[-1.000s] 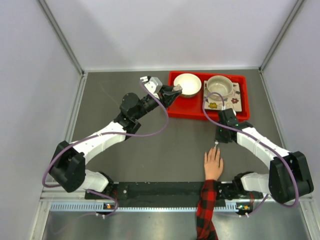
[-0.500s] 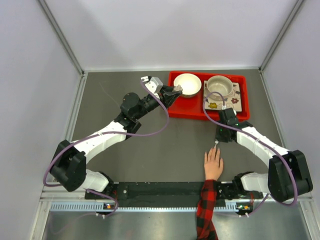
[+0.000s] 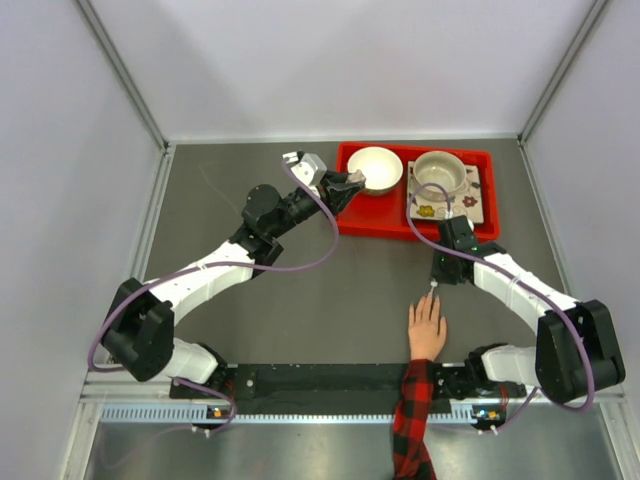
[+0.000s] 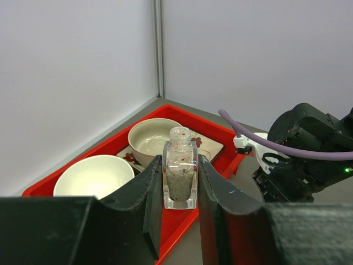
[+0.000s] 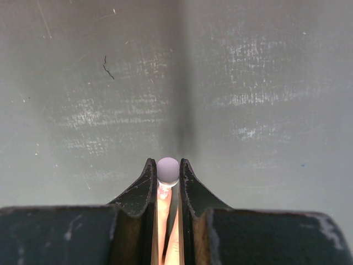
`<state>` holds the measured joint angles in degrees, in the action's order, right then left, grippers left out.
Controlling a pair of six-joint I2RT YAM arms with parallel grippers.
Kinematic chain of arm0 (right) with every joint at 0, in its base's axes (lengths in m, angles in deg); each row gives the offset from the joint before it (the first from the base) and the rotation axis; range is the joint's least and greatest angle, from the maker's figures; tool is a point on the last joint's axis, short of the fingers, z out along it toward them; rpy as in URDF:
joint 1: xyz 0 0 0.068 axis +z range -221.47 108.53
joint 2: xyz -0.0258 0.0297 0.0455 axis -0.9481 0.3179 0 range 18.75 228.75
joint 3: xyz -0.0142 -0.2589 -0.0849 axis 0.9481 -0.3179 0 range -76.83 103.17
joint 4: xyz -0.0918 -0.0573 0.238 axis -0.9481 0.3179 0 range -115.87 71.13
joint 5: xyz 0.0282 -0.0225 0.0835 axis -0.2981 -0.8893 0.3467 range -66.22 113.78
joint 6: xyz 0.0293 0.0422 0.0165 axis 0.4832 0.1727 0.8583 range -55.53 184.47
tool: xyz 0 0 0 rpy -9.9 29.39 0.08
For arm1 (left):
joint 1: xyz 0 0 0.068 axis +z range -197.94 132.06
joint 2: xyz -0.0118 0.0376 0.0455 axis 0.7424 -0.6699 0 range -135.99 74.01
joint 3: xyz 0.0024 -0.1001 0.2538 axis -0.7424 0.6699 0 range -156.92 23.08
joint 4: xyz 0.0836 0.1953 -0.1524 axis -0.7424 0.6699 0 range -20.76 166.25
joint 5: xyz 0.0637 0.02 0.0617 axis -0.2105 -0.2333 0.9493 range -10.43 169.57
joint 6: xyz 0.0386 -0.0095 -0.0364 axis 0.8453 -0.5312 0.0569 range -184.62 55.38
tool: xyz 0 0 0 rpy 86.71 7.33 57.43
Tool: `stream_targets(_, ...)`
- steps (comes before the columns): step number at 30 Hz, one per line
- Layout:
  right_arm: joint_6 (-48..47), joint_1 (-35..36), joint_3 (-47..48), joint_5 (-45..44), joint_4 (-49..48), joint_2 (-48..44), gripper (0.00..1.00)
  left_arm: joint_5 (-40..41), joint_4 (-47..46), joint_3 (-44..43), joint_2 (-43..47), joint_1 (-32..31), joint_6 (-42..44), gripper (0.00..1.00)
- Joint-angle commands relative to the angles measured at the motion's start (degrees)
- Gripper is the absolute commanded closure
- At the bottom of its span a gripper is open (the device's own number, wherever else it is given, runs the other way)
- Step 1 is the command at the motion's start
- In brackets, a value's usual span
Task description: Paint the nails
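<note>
- From above, the hand (image 3: 427, 327) lies flat, palm down, on the grey worktop (image 3: 330, 310) at the near edge, with its plaid sleeve (image 3: 413, 420) running back toward the arm bases. The nails (image 3: 431, 298) sit at the far fingertips, too small to pick out one by one.
- Right pincer (image 3: 434, 282) hangs just over those fingertips, closed on a small brush (image 3: 432, 287). Left pincer (image 3: 348, 184) is well apart, up by the red tray (image 3: 370, 222) with its two bowls (image 3: 375, 169).
- Left wrist view: the jaws clamp the flat sides of a little glass bottle (image 4: 180, 175), which is upright with its neck open. I'd call it smooth, light and breakable, so a low grip on the flat sides suits it.
- Right wrist view: the jaws are nearly shut around the brush's round pale knob (image 5: 168, 170). A finger (image 5: 164, 221) shows in the slit right beneath it. I cannot tell whether the bristles touch a nail.
- My read: nails are hard and slick but ride on a soft, living hand that could twitch. There is nothing to grab there. They call for a feather-light stroke of the brush and no downward push.
</note>
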<state>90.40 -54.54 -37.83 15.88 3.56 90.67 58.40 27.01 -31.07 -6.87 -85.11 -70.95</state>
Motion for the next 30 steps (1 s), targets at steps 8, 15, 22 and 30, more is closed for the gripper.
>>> stream_targets(8,-0.8,-0.9,1.8,-0.5,-1.9,1.0,1.00,-0.7,-4.5,-2.5,-0.2,0.3,-1.0,1.00)
stream_targets(15,-1.1,-1.0,2.0,-0.2,-1.8,0.6,1.00,-0.8,-4.7,-2.5,-0.4,0.3,-1.2,1.00)
stream_targets(22,-1.1,-1.0,2.4,0.3,-1.3,-0.7,1.00,-0.9,-4.6,-2.5,-0.4,0.3,-1.3,1.00)
stream_targets(30,-0.6,-1.0,3.8,0.3,2.6,-5.3,1.00,-1.2,-5.0,-2.3,-0.2,0.3,-2.1,1.00)
